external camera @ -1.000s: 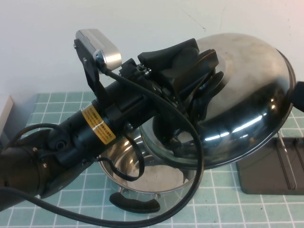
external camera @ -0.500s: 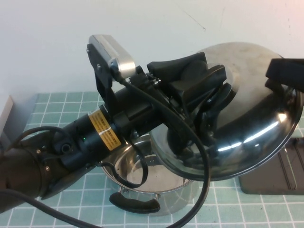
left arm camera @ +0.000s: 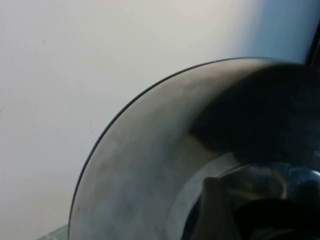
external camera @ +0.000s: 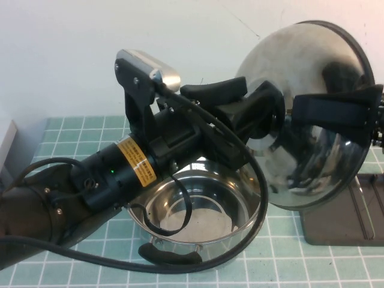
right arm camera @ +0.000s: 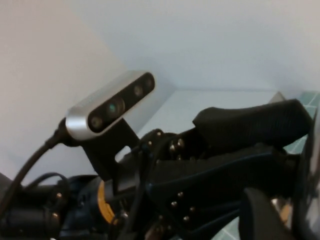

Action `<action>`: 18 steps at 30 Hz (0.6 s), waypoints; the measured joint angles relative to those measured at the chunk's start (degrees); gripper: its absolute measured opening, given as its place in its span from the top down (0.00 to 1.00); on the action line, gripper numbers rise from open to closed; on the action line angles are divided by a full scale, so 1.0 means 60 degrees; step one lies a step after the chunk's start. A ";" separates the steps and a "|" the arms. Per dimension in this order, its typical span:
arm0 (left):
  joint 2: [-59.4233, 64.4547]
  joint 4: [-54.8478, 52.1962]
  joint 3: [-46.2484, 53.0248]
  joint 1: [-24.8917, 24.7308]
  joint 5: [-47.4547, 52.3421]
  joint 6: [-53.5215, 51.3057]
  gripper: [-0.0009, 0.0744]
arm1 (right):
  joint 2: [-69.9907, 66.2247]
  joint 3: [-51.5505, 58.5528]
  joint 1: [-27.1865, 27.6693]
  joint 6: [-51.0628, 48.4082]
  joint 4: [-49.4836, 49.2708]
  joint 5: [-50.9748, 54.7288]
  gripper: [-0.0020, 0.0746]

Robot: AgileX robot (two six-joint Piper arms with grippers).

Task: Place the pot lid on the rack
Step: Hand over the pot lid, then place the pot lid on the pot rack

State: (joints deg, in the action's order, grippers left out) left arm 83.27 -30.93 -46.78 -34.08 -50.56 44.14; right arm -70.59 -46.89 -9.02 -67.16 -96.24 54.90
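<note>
The pot lid [external camera: 312, 66], a shiny steel dome, is held in the air, tilted nearly upright, above and right of the pot. My left gripper [external camera: 270, 117] is opening at the lid's centre knob, which its fingers hide. The lid's dome fills the left wrist view [left arm camera: 150, 165]. My right gripper [external camera: 324, 107] reaches in from the right, with one black finger lying across the lid's domed face; its other finger is hidden. In the right wrist view a finger [right arm camera: 260, 215] stands a little apart from the lid's rim [right arm camera: 311, 165]. The dark grey rack [external camera: 336, 222] lies below the lid at the right.
The open steel pot [external camera: 198, 210] with a black handle [external camera: 171, 255] stands on the green tiled mat under my left arm. The left wrist's silver camera [external camera: 147, 66] sticks up; it also shows in the right wrist view [right arm camera: 115, 105]. A white wall is behind.
My left gripper has come down a little and tilted the lid nearly upright, uncovering the pot. My right gripper has come in from the right onto the lid.
</note>
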 joint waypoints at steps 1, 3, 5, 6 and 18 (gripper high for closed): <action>0.0000 0.0000 0.0000 -0.0021 0.0253 0.0000 0.45 | 0.0000 0.0003 0.0000 -0.0211 0.0127 -0.0083 0.80; -0.0020 0.0000 0.0000 -0.0043 0.0601 -0.0040 0.39 | 0.0000 -0.0020 -0.0014 -0.0618 0.0330 -0.0278 0.80; -0.0020 -0.0023 0.0000 -0.0043 0.0865 -0.0113 0.36 | 0.0092 -0.0156 -0.0014 -0.1072 0.0392 -0.0554 0.80; -0.0020 -0.0088 0.0000 0.0025 0.1041 -0.0209 0.36 | 0.0188 -0.0222 -0.0014 -0.1248 0.0373 -0.0660 0.80; -0.1615 -0.1995 0.0000 0.1661 0.4655 0.0361 0.78 | 0.2670 -0.0764 -0.0037 0.1117 0.6094 -0.2995 0.80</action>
State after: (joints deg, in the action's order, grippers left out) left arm 73.58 -42.90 -46.78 -24.11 -22.63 46.31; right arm -54.57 -51.47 -9.25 -60.46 -59.68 36.93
